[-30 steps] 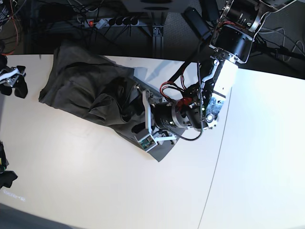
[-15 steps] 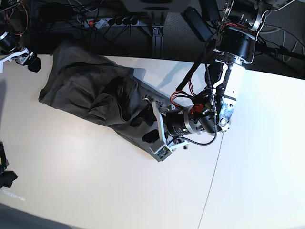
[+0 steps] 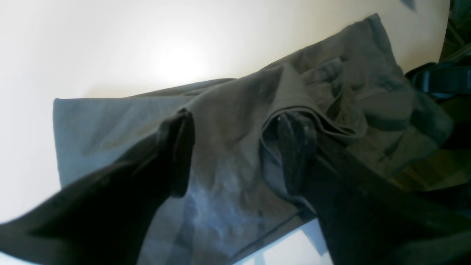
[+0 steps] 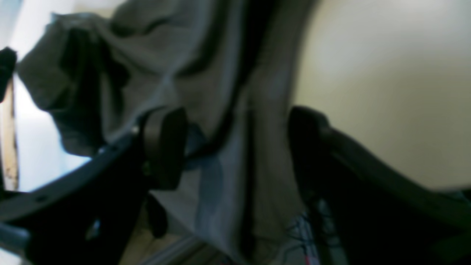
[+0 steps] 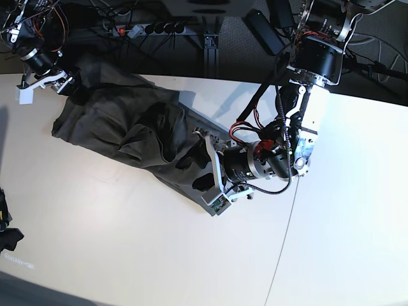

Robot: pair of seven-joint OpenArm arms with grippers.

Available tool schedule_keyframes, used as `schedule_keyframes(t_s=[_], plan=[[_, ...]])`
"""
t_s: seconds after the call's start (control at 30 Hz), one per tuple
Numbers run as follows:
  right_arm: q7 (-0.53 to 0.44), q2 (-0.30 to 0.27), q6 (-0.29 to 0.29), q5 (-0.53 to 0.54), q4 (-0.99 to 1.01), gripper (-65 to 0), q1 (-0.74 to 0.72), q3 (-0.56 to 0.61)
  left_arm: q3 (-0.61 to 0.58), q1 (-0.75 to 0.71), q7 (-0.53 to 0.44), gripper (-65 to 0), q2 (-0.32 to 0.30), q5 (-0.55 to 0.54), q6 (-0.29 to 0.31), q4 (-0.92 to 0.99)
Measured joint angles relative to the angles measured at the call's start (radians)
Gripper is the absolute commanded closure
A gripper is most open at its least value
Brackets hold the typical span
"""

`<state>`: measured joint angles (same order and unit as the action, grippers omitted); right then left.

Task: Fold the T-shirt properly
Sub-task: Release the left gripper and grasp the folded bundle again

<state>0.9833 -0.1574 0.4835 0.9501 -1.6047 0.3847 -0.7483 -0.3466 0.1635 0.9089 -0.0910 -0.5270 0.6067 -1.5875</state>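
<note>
The dark olive-grey T-shirt (image 5: pixel 115 121) lies crumpled and partly folded on the pale table (image 5: pixel 127 248), running from the back left towards the middle. My left gripper (image 5: pixel 205 173) is open over the shirt's near-right end. In the left wrist view the left gripper (image 3: pixel 235 151) straddles the cloth (image 3: pixel 228 110), and a fold lies beneath one fingertip (image 3: pixel 294 147). My right gripper (image 5: pixel 54 86) is at the shirt's far-left corner. In the blurred right wrist view the right gripper (image 4: pixel 235 147) is open with cloth (image 4: pixel 228 73) between its fingers.
A power strip (image 5: pixel 146 29) and cables lie behind the table's back edge. A dark object (image 5: pixel 7 237) sits at the left edge. A seam (image 5: pixel 287 223) runs down the table on the right. The shirt's far corner hangs near the back edge.
The right arm has swung from the table's left edge up to the shirt's far-left corner. The left gripper slid a little towards the shirt's near-right end, then held still.
</note>
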Motion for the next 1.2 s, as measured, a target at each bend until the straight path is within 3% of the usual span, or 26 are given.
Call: schedule_keyframes(t_s=[0.33,0.4,0.53,0.7,0.83,0.97,1.1,1.2], plan=[[0.002,0.06,0.0,-0.025,-0.001,-43.1,-0.075,0.009,0.0,0.0,0.004,-39.1,0.0,0.0,0.0,0.0],[0.006,0.064,0.0,-0.039,0.0,-34.8,-0.097,0.011,0.0,0.0,0.004,-39.1,0.0,0.0,0.0,0.0],[0.017,0.066,0.001,-0.065,0.003,-0.5,-0.125,0.013,0.0,0.0,0.012,-39.1,0.0,0.002,0.0,0.0],[0.01,0.05,0.001,-0.145,0.004,0.0,-0.138,0.014,0.009,0.0,0.027,-39.0,0.001,-0.001,0.0,0.0],[-0.018,-0.043,0.001,-0.246,0.006,0.0,-0.138,0.016,0.075,0.0,0.035,-39.0,0.0,-0.008,0.0,0.0],[-0.051,-0.171,0.001,-0.333,0.006,0.0,-0.136,0.015,0.105,0.0,0.036,-39.0,-0.059,-0.084,0.0,0.0],[-0.047,-0.279,0.001,-0.319,0.006,0.0,-0.138,0.016,0.108,0.0,0.041,-39.0,-0.109,-0.084,0.002,0.0],[-0.02,-0.338,0.0,-0.223,0.006,0.0,-0.18,0.016,0.107,-0.005,0.04,-39.0,-0.111,-0.085,0.002,0.0]])
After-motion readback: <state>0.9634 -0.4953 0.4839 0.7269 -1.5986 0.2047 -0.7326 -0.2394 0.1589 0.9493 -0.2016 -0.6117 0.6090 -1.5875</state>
